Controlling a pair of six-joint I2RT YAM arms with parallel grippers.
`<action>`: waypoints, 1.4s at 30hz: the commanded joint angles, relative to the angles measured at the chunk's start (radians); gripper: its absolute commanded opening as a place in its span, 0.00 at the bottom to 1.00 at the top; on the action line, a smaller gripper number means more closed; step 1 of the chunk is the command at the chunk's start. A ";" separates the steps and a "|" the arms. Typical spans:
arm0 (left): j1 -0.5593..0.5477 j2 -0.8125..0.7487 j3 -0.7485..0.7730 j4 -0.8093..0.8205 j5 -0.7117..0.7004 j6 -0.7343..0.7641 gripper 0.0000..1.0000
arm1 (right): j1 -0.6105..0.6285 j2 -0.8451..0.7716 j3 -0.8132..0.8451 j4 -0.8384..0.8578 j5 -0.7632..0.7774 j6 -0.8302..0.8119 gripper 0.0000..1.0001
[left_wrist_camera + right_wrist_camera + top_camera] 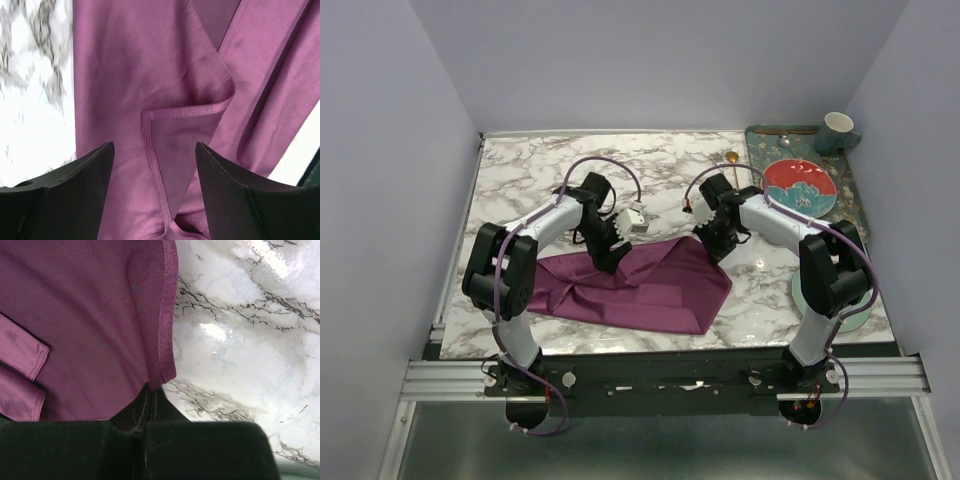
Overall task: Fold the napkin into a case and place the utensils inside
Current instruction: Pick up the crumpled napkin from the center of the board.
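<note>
1. The napkin (650,290) is spread, creased, on the near middle of the marble table (520,175), with its near edge close to the table's front rim.
2. Over its left half the left gripper (154,147) is held open, and a folded hemmed corner is seen between the fingers.
3. At its far right corner the right gripper (151,392) is clamped on the hem.
4. Right of the napkin, a pale green plate (802,292) is partly hidden under the right arm.
5. Beyond the napkin bare marble is left. A gold spoon (732,158) lies there, and farther right a tray (855,205) with a red plate (800,187) and a cup (838,128).
</note>
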 commanded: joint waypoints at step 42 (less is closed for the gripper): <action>0.031 0.083 0.029 -0.082 0.336 -0.165 0.54 | -0.003 0.008 0.013 0.000 -0.028 -0.018 0.03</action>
